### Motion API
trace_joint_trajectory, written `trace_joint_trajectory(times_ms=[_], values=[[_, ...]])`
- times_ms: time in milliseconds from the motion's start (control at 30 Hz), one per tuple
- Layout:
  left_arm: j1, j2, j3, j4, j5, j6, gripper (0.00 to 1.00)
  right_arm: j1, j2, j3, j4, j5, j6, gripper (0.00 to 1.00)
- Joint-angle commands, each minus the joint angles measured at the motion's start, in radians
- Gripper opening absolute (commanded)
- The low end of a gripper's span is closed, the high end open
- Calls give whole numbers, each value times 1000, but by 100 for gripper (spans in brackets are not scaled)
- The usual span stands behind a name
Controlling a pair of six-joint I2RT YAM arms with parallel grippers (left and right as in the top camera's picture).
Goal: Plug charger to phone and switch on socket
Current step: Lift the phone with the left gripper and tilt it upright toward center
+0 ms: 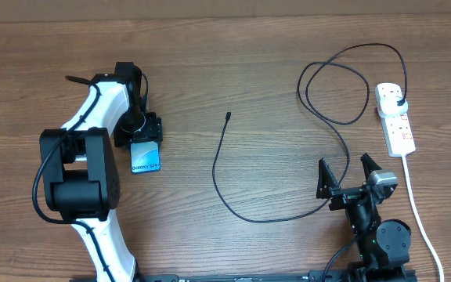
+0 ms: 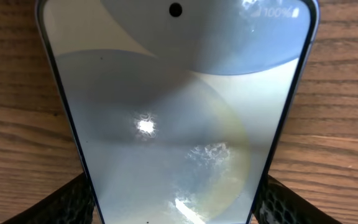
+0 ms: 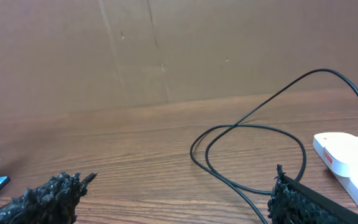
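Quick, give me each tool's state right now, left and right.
Left tool: jaws closed on the phone, gripping it.
Right tool: open, holding nothing.

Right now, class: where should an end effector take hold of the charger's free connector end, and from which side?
Grip the charger just behind its small connector tip, coming straight down from above. That stretch lies flat and nearly straight on the table, so a pinch across it should pin it and leave the tip free for the phone.
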Motion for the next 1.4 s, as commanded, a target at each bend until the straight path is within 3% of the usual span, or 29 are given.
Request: trace_joint_trajectory(times_ms=[0,333,667,933,1167,1367], values=[[5,31,-31,40,14,3,68,2,-9,-11,6,5,2,100],[5,31,17,11,15,-11,73,2,-9,-11,6,5,2,100],[5,31,243,-155,125,-15,71,2,-9,-11,6,5,2,100],[5,30,357,-216,345,-76,71,2,-9,-11,6,5,2,100],[4,31,357,-217,642,-136,66,2,-9,-11,6,5,2,100],[4,31,357,-235,761,-206,67,2,-9,-11,6,5,2,100]])
